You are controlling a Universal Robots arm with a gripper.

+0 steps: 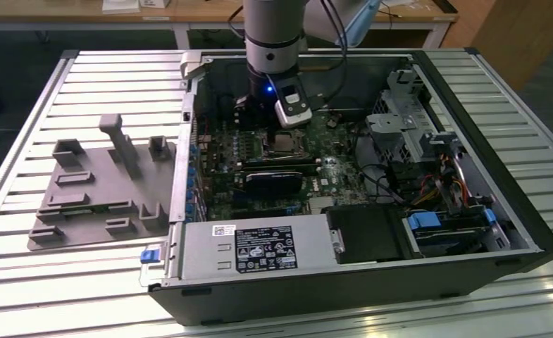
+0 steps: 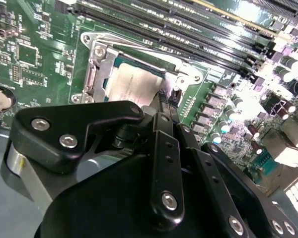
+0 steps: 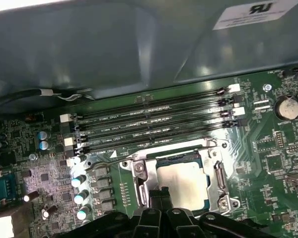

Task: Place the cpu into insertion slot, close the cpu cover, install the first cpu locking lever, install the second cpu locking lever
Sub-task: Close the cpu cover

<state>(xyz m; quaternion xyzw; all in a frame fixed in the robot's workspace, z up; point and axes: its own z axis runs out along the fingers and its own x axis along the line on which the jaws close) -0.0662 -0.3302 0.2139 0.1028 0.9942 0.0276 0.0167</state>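
Lever work seems in hand: the cpu (image 3: 181, 184) sits in the insertion slot (image 2: 124, 63) at mid-board, with the cpu cover (image 3: 219, 172) apparently down around it. The claw (image 3: 158, 199), its fingers pressed together on nothing visible, hovers just over the socket's edge. Latching calls for a steady hooking push.

Arm (image 1: 274, 28) stands close to vertical, wrist aimed straight down, a small blue light glowing on its lower section. At the end, the black tool (image 3: 157, 197) points downward. Its two slim fingers (image 2: 165, 106) are pressed together at the tips, with the linkage bars folded in on either side.
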